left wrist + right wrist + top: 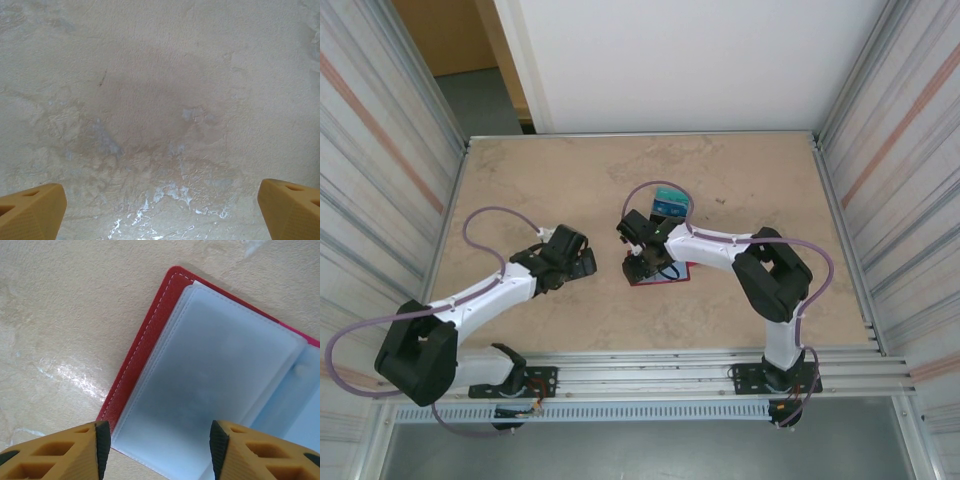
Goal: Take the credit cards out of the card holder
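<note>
The card holder (145, 347), a red wallet, lies open on the table with its pale blue-grey clear pockets (215, 370) facing up. My right gripper (160, 450) hovers just above the pockets, open, its fingertips (102, 445) straddling the near pocket edge with nothing between them. In the top view the right gripper (642, 266) covers most of the card holder (672, 277). A small stack of teal and blue credit cards (671, 205) lies on the table behind it. To the left, my left gripper (578, 258) is wide open over bare table, its fingertips (35, 210) far apart.
The tan tabletop (550, 180) is walled by corrugated metal panels (380, 150) on both sides. A metal rail (650, 365) runs along the near edge by the arm bases. Purple cables (485, 225) loop beside each arm.
</note>
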`<state>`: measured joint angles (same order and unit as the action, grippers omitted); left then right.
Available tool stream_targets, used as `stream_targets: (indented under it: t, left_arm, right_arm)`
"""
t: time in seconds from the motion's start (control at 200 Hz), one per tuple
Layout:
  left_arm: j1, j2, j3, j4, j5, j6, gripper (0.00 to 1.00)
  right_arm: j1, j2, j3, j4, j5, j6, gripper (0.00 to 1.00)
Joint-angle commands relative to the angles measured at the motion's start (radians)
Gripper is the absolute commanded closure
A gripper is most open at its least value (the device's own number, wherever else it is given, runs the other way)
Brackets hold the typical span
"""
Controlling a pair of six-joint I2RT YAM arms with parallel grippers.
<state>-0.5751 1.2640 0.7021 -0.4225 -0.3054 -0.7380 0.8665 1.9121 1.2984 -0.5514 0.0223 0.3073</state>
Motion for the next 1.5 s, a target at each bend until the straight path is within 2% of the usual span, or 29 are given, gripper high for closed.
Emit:
stream_targets:
  t: [0.0,0.271,0.386,0.511,0.656,0.717,0.872,1.057,1.092,1.188,1.238,1.378,1.493]
  left_arm:
    - [0.009,-0.011,-0.009,-0.009,0.003,-0.015,0.01]
    - [0.01,-0.006,-0.007,-0.008,0.009,-0.015,0.02]
    - [0.01,-0.006,-0.007,-0.008,0.011,-0.016,0.01]
    - [0.01,-0.005,-0.003,-0.007,0.013,-0.014,0.01]
    - [0.01,-0.001,0.006,-0.007,0.015,-0.005,0.01]
    - [0.011,-0.001,0.012,-0.009,0.014,0.0,0.01]
    - [0.01,-0.007,0.031,-0.013,0.015,0.017,0.01]
    - [0.009,-0.012,0.047,-0.015,0.02,0.028,0.01]
    - [0.01,-0.012,0.048,-0.015,0.019,0.028,0.01]
    - [0.009,-0.012,0.053,-0.014,0.02,0.029,0.01]
    - [0.009,-0.012,0.054,-0.013,0.021,0.03,0.01]
    - [0.01,-0.014,0.062,-0.013,0.026,0.036,0.01]
    - [0.007,-0.012,0.066,-0.01,0.029,0.039,0.01]
  right_arm:
    - [0.003,0.029,0.019,-0.016,-0.004,0.02,0.43]
    - [0.003,0.065,0.02,-0.015,-0.03,0.025,0.42]
    - [-0.001,0.072,0.016,-0.021,-0.029,0.03,0.46]
    - [-0.007,0.073,0.01,-0.026,-0.023,0.033,0.55]
    - [-0.009,0.061,0.012,-0.031,0.001,0.033,0.74]
    - [-0.009,0.055,0.015,-0.035,0.018,0.035,0.79]
    - [-0.008,0.029,0.016,-0.04,0.084,0.051,0.8]
    - [-0.008,-0.008,0.002,-0.053,0.178,0.078,0.73]
    - [-0.01,-0.015,-0.001,-0.053,0.189,0.082,0.73]
    - [-0.018,-0.03,-0.013,-0.053,0.205,0.09,0.84]
    - [-0.022,-0.036,-0.019,-0.053,0.211,0.095,0.86]
    - [-0.04,-0.057,-0.036,-0.041,0.206,0.102,0.87]
    - [-0.056,-0.081,-0.055,-0.035,0.208,0.112,0.83]
